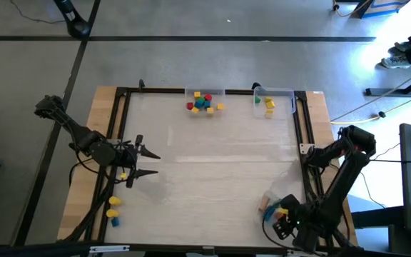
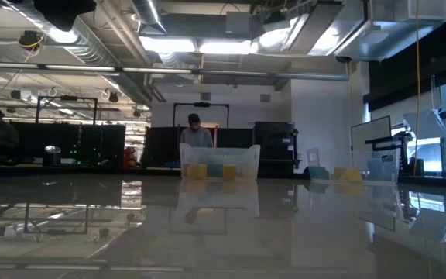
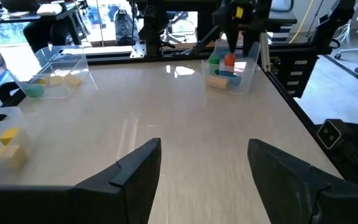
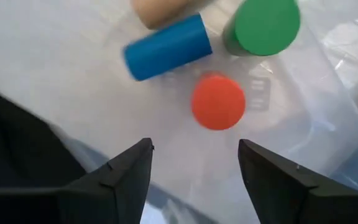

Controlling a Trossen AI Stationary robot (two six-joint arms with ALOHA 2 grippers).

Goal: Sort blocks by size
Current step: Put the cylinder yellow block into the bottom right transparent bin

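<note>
Above our near-right tray (image 4: 328,124), right gripper (image 4: 194,163) spread over orange cylinder (image 4: 218,102), left gripper (image 3: 204,163) spread, table's left side.

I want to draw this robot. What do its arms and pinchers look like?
Both arms are dark, nearly black, jointed, with thin black cables looping beside them. The left gripper has two pointed fingers like a beak. The right gripper has two flat, angular black fingers.

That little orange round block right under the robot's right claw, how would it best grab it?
Probably from straight above. The orange cylinder stands upright, its round top facing the open right gripper, so the fingers could drop over its curved sides. The blue cylinder and green cylinder sit close, so the other two flanks look freer.
</note>
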